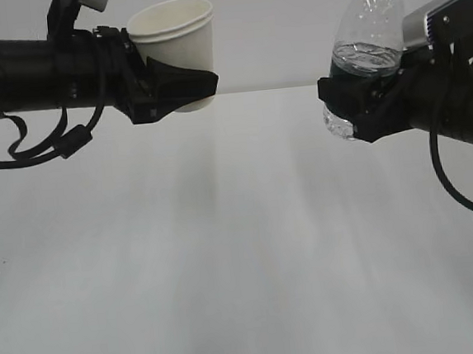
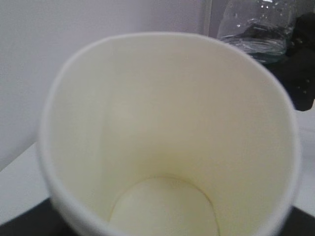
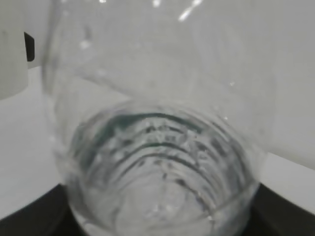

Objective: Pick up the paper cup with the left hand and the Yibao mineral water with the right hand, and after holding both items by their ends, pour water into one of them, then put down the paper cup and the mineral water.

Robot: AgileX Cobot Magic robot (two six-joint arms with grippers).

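Note:
The white paper cup hangs upright above the table, with my left gripper shut on its lower half. The left wrist view looks straight into the cup; its cream inside looks dry. My right gripper is shut on the lower part of the clear Yibao mineral water bottle, held up at about the same height and leaning slightly. Water fills only its bottom part. In the right wrist view the ribbed bottle fills the frame. Cup and bottle are well apart.
The white table stretches below both arms, its far edge meeting a pale wall. Loose black cables hang under the left arm and the right arm. The bottle shows beyond the cup's rim in the left wrist view.

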